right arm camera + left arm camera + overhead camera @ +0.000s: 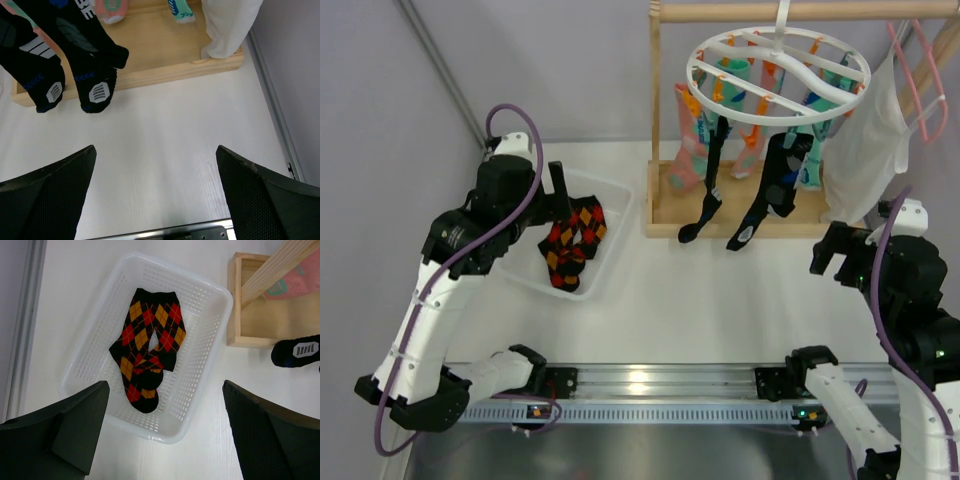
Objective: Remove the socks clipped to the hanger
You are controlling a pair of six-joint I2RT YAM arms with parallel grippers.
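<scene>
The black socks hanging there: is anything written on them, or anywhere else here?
No word reads whole anywhere.
Black socks: white blocky marks at the picture's top edge, cut off; maybe letters, unreadable.
Their toes: grey striped patches, pattern only.
Basket and checked socks: no writing.

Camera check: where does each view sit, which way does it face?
Top external: above and behind, looking down on the table and hanger; left arm, right arm show.
Left wrist: on left arm, facing down at basket of argyle socks; own open fingers at bottom corners.
Right wrist: on right arm, facing down at black socks and wooden base; own open fingers at bottom corners.
Shared: top and left wrist both show the basket.
</scene>
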